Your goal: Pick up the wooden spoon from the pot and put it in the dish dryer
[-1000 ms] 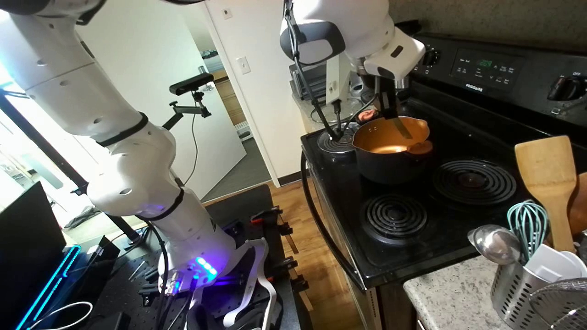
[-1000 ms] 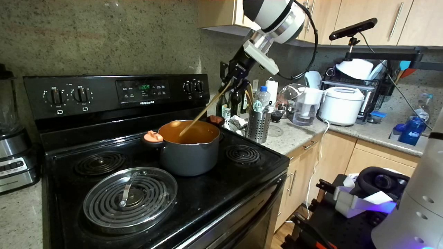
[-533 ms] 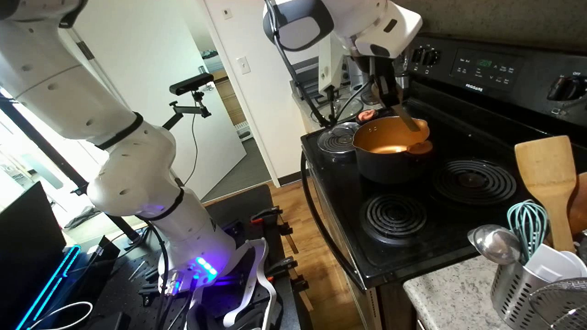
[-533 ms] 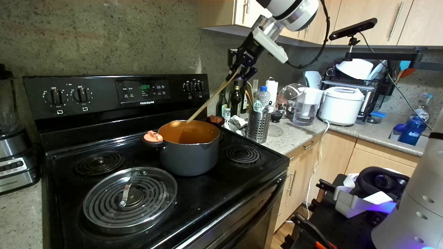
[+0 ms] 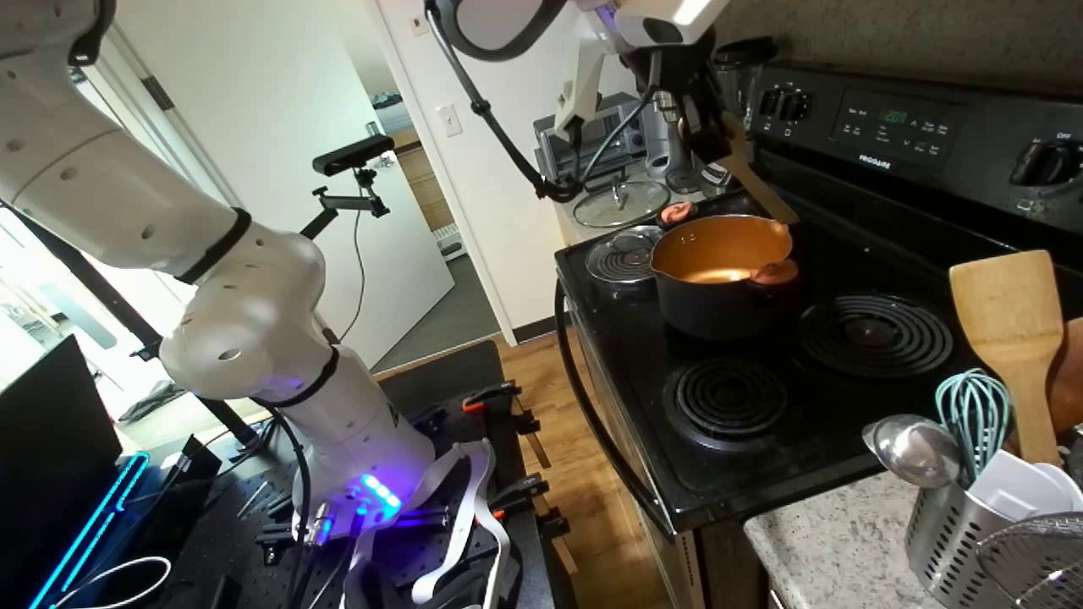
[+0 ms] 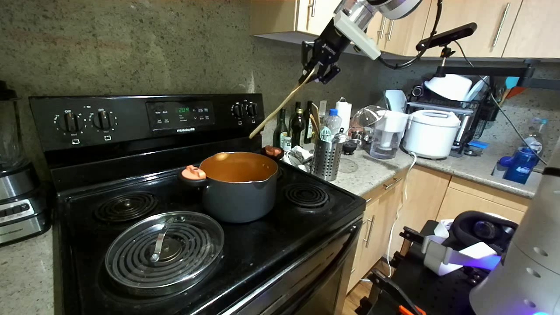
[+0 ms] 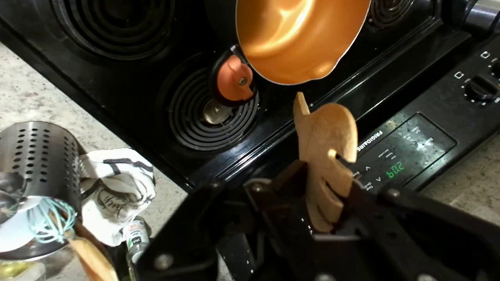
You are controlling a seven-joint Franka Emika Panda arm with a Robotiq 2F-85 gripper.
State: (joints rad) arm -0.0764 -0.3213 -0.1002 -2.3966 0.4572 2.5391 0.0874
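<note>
the smooth white robot arm (image 5: 254, 330) i'm driving has rounded segments, black bands (image 5: 222, 250) circling the joints and round pale caps (image 5: 230, 355) set into the shell. blue-violet lights (image 5: 381, 491) shine on its base (image 5: 364, 444). my thick black cable (image 5: 510, 145) is cinched with dark ties (image 5: 481, 107). beside a silver metal collar (image 6: 361, 14) sits a pale grey-white oblong box (image 6: 356, 35), and my black, linkage-built gripper (image 7: 326, 185) shows shiny round screws (image 7: 163, 261) and small white lettering (image 6: 329, 49) on its body.

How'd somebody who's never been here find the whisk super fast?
Beside the black stove is a speckled counter. On it stands a silver caddy dotted with holes. Sticking up from it, the whisk shows teal wire loops, unlike the metal ladle and wooden spatula.
</note>
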